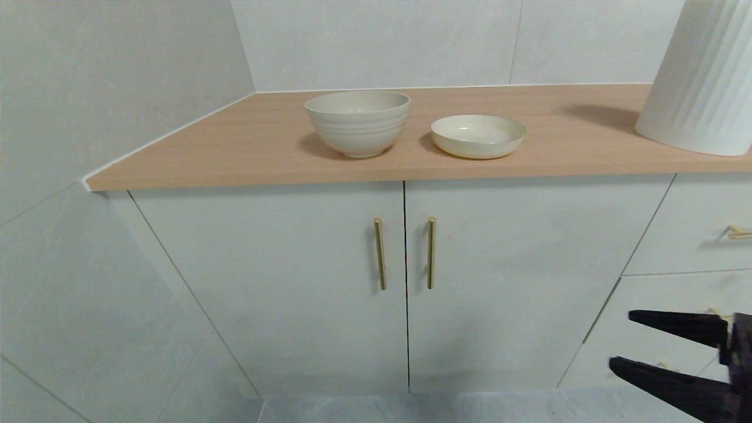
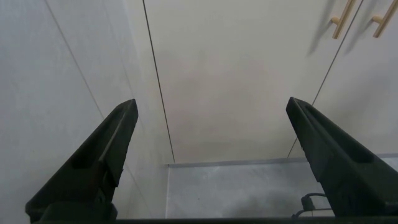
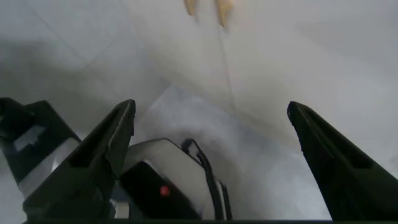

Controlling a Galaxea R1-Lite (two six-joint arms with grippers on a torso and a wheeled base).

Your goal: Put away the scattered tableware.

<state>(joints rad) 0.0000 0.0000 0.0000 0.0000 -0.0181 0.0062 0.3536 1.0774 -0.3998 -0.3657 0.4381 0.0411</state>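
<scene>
A deep cream bowl (image 1: 357, 122) with ribbed sides stands on the wooden countertop (image 1: 247, 147). Right beside it sits a shallow cream dish (image 1: 477, 136). Below them the white cabinet (image 1: 294, 282) has both doors closed, with two brass handles (image 1: 380, 254) at the centre seam. My right gripper (image 1: 620, 340) hangs low at the right, in front of the drawers, open and empty. My left gripper (image 2: 211, 112) is open and empty, facing the cabinet's lower front and the floor.
A tall white ribbed container (image 1: 705, 76) stands at the counter's right end. Drawers with brass handles (image 1: 737, 232) are to the right of the cabinet. Tiled walls close the left side and the back. Grey floor (image 1: 411, 408) lies below.
</scene>
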